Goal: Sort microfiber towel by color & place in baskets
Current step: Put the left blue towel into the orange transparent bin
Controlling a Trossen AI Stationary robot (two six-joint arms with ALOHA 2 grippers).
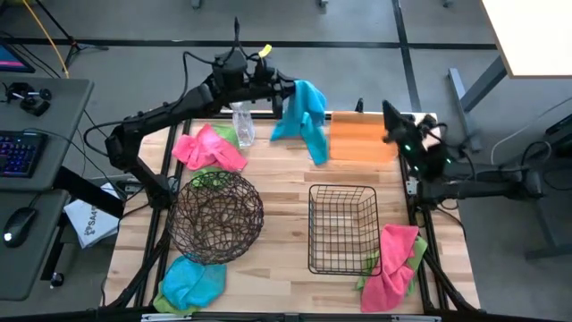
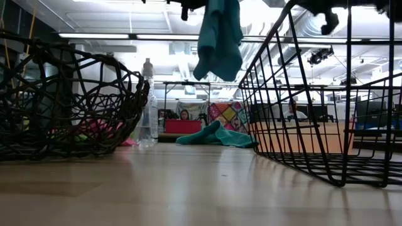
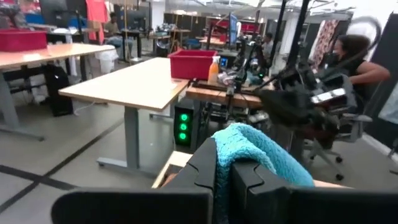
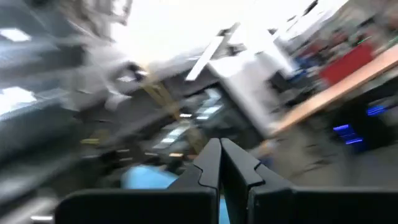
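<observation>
High view shows the left gripper (image 1: 284, 97) clamped on a soft, light blue towel (image 1: 304, 118) dangling beside the orange tray (image 1: 362, 140); limp cloth, best pinched at a fold.

Pale wooden table (image 1: 286, 201) on a black frame. Round dark woven-wire bowl (image 1: 215, 217) left of centre; square black wire-grid basket (image 1: 343, 228) right of centre; orange tray (image 1: 362, 139) at the far edge. Clear spray bottle (image 1: 242, 123) and pink towel (image 1: 209, 148) far left. Turquoise towel (image 1: 192, 283) at near-left corner, pink-and-green towels (image 1: 393, 259) at near-right.
</observation>
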